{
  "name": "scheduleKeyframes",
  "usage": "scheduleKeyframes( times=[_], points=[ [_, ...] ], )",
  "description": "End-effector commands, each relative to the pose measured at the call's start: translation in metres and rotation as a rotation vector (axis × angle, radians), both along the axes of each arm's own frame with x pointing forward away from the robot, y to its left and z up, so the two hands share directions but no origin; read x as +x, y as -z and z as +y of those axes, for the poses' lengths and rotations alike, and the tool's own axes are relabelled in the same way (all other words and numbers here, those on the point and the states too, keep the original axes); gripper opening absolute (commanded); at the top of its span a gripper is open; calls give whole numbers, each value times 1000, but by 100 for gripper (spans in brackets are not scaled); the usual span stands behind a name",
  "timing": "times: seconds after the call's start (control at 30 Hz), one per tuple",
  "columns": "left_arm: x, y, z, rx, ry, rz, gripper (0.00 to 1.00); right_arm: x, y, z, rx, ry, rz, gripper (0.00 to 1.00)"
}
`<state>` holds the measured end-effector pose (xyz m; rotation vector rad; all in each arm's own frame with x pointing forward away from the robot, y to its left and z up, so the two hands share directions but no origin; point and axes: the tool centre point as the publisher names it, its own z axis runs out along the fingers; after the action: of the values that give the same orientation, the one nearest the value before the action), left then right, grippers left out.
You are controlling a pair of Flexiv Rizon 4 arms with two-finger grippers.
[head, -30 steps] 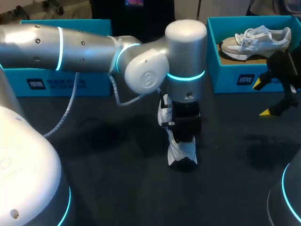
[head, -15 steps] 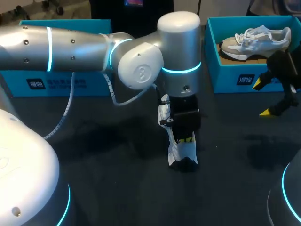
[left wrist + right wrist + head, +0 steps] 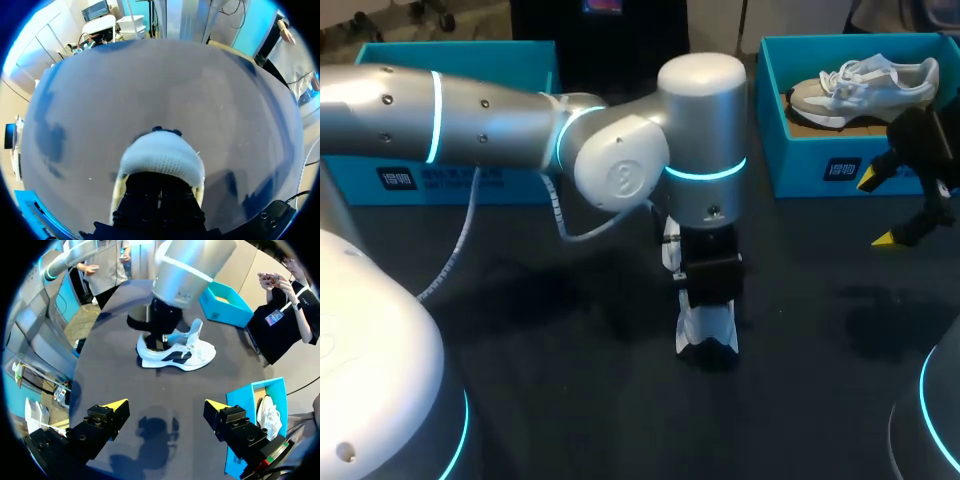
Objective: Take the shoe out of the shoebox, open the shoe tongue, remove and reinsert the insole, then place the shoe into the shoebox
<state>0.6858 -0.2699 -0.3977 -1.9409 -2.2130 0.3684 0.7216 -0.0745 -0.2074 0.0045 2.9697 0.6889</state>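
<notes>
A white shoe [image 3: 706, 328] with dark side marks [image 3: 176, 354] stands on the dark table's middle, its tongue [image 3: 195, 330] lifted. My left gripper [image 3: 709, 300] points straight down into the shoe's opening, its tips hidden inside. In the left wrist view the gripper's black body [image 3: 159, 200] fills the shoe's mouth and the white knit heel [image 3: 162, 157] lies just ahead. Whether it holds anything there I cannot see. My right gripper [image 3: 892, 208] hangs open and empty in front of the blue shoebox [image 3: 820, 165] at the back right, well away from the shoe [image 3: 166, 405].
A second pale shoe [image 3: 865, 85] lies inside the right shoebox [image 3: 260, 390]. Another blue box [image 3: 460, 175] stands at the back left, behind my left arm [image 3: 470, 115]. Bare dark table surrounds the shoe on all sides.
My left gripper has shifted a little sideways in the shoe; its yellow tips, which showed half a second ago, are now hidden. The right arm has stayed still.
</notes>
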Motion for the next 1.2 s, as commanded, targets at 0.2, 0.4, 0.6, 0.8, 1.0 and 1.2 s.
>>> scheduleKeyframes(
  times=[0.2, 0.4, 0.6, 0.8, 1.0, 1.2],
  points=[
    [12, 21, 6, 3, -15, -44, 0, 0, 1, 0, -1, 0, 0, 100],
    [28, 19, 9, -14, -11, -136, 0, 0, 1, 0, -1, 0, 0, 100],
    [45, 13, 10, -16, -13, -203, 0, 0, 1, 0, -1, 0, 0, 100],
    [56, -6, 9, -4, 15, -235, 0, 0, 1, 0, -1, 0, 0, 100],
    [63, -24, 6, -5, 32, -258, 0, 0, 1, 0, -1, 0, 0, 100],
    [69, -34, 5, 2, 59, -333, 0, 0, 1, 0, -1, 0, 0, 100]
  ],
)
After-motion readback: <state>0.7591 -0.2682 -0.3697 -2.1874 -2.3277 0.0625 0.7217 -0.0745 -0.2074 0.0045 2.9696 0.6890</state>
